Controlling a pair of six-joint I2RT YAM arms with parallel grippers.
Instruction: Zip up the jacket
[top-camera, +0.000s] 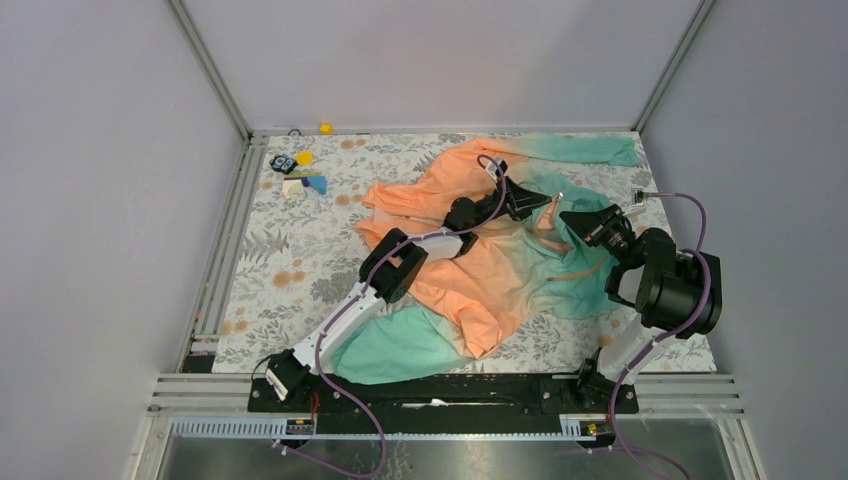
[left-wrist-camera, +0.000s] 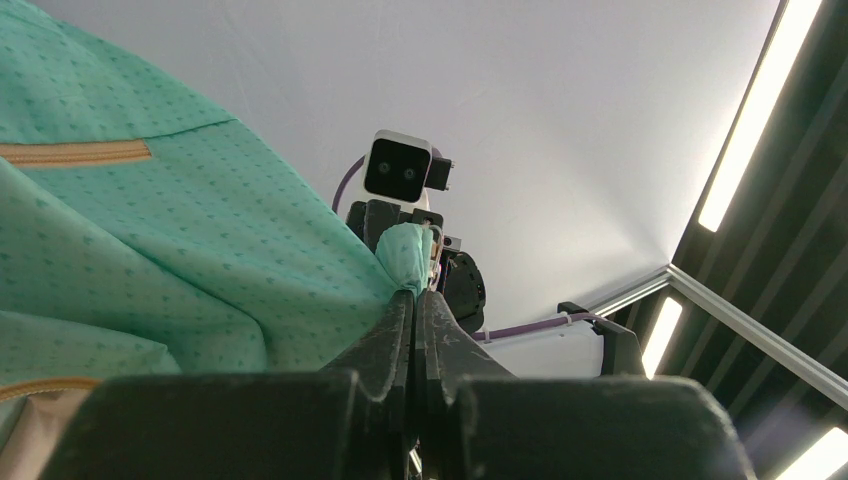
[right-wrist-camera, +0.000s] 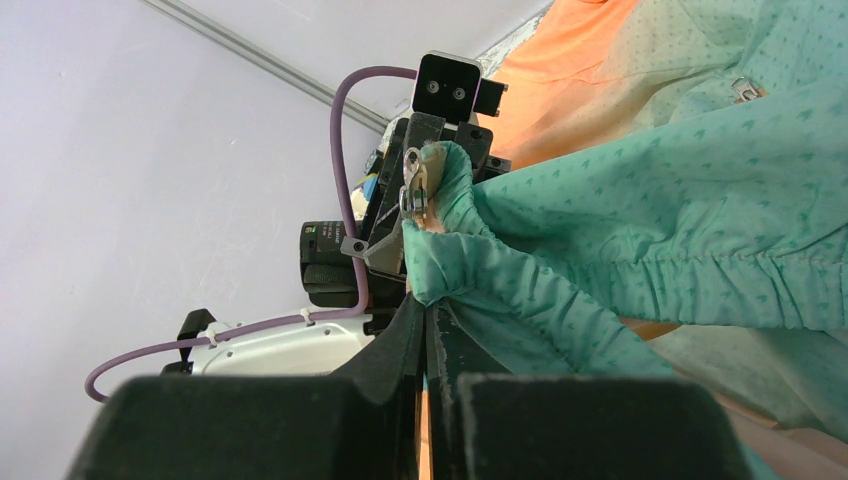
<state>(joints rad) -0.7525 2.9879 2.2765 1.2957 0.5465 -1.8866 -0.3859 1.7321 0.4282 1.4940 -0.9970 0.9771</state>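
A table (top-camera: 300, 250) with a flowered cloth fills the floor of the booth. The jacket (top-camera: 480, 270) lies crumpled across its middle and right part, orange in the centre and mint-green at the sleeves and hem. The left gripper (top-camera: 535, 200) and the right gripper (top-camera: 572, 218) meet nose to nose above the right side of the table. Each one is clenched on a fold of the green hem, lifted a little off the cloth. Some small toys (top-camera: 300, 175) lie near the far left corner. A metal zipper slider (right-wrist-camera: 412, 185) sits on the bunched cloth just beyond the right fingertips.
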